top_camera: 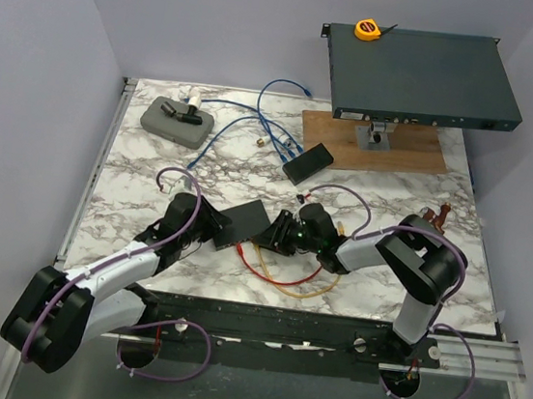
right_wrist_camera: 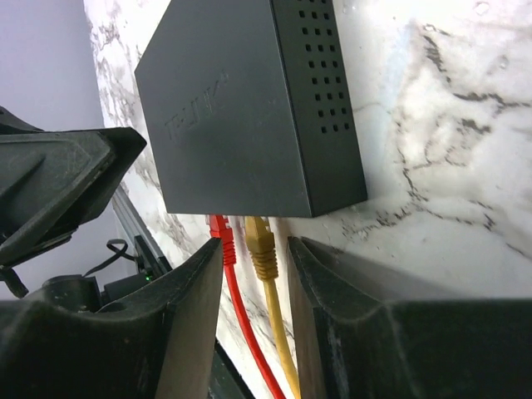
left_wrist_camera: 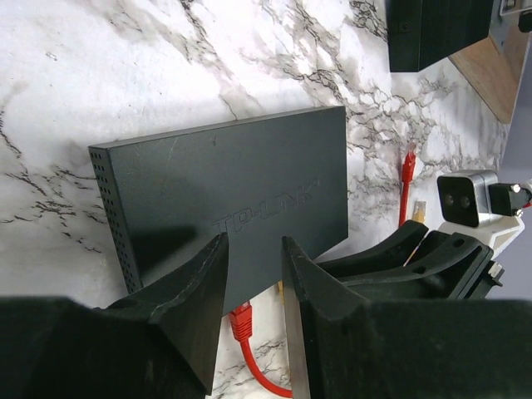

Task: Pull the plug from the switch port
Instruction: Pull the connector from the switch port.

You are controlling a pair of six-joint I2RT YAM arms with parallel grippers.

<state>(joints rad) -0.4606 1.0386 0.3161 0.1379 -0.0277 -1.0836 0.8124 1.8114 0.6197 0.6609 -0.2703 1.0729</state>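
A small dark switch [top_camera: 244, 224] lies flat on the marble table between my two grippers. A red plug [right_wrist_camera: 221, 241] and a yellow plug [right_wrist_camera: 264, 245] sit in ports on its near face, and their cables [top_camera: 281, 277] loop toward the table's front edge. My right gripper [right_wrist_camera: 253, 258] is open, with a finger on each side of both plugs; the left finger nearly touches the red one. My left gripper [left_wrist_camera: 253, 249] is open, its fingertips over the switch's [left_wrist_camera: 241, 191] near edge, with the red plug [left_wrist_camera: 240, 320] showing in the gap.
A large rack switch [top_camera: 418, 72] stands on a wooden board [top_camera: 370, 144] at the back right, with a yellow tape measure [top_camera: 367, 29] on it. A black box [top_camera: 308, 163], blue cables [top_camera: 257, 120] and a grey case [top_camera: 174, 118] lie behind.
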